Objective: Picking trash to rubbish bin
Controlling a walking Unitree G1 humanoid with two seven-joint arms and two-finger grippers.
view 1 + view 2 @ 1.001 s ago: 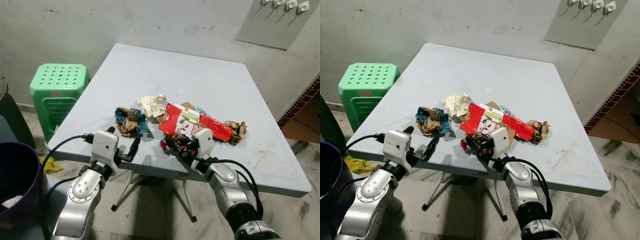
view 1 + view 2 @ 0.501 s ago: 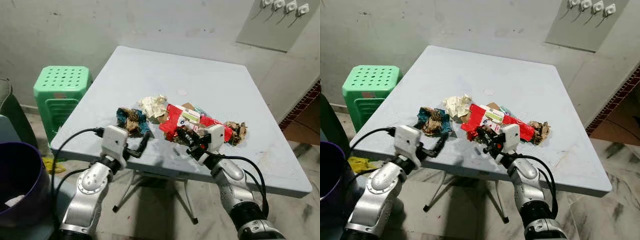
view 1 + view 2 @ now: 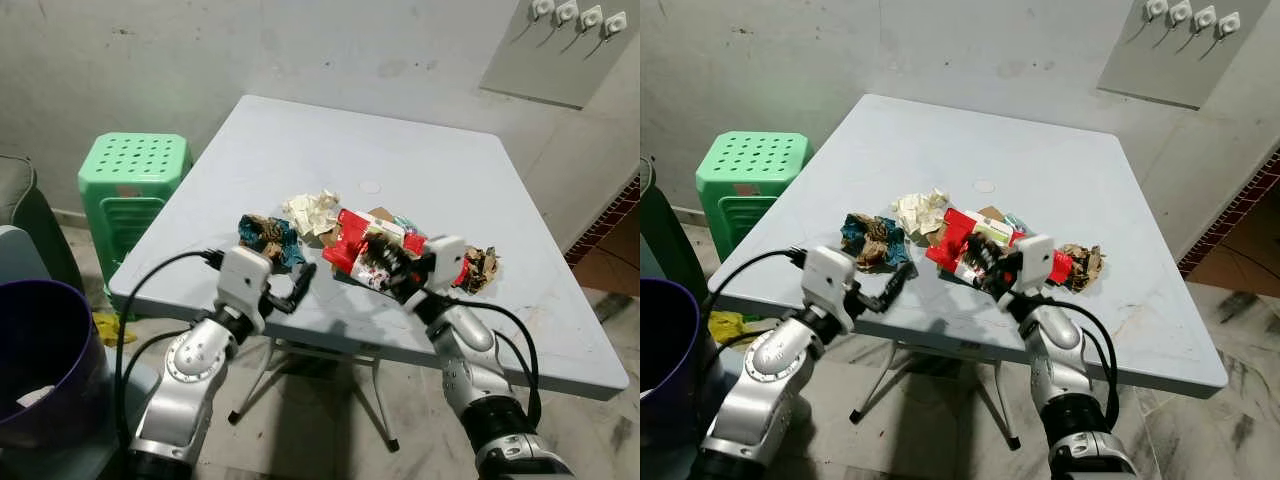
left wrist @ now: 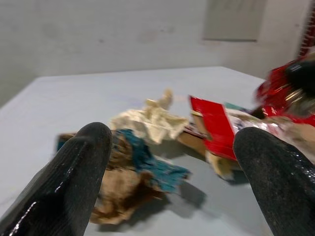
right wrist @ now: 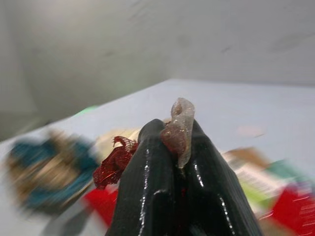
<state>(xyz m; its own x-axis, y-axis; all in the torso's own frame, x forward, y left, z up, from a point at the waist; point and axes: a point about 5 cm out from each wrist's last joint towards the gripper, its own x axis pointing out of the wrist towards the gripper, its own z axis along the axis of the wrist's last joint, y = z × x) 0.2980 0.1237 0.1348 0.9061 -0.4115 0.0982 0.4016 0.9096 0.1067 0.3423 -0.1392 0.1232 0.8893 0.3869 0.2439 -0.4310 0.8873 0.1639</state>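
Trash lies in a heap on the pale blue table (image 3: 420, 160): a teal and brown wad (image 3: 264, 238), a cream crumpled paper (image 3: 312, 210), a red packet (image 3: 349, 240) and a brown wad (image 3: 484, 268). My left gripper (image 3: 298, 283) hovers at the table's front edge, open, with the teal and brown wad (image 4: 133, 172) just ahead between its fingers (image 4: 83, 162). My right gripper (image 5: 172, 132) is shut on a scrap of red mesh and clear plastic (image 5: 114, 164). It is held just above the red packet.
A purple rubbish bin (image 3: 40, 360) stands on a grey-blue chair at my lower left, with something pale inside. A green plastic stool (image 3: 130, 180) is left of the table. Walls close in behind the table and to its right.
Both grippers have come up and forward. The right one carried its red scrap over the red packet; the left one neared the teal wad.
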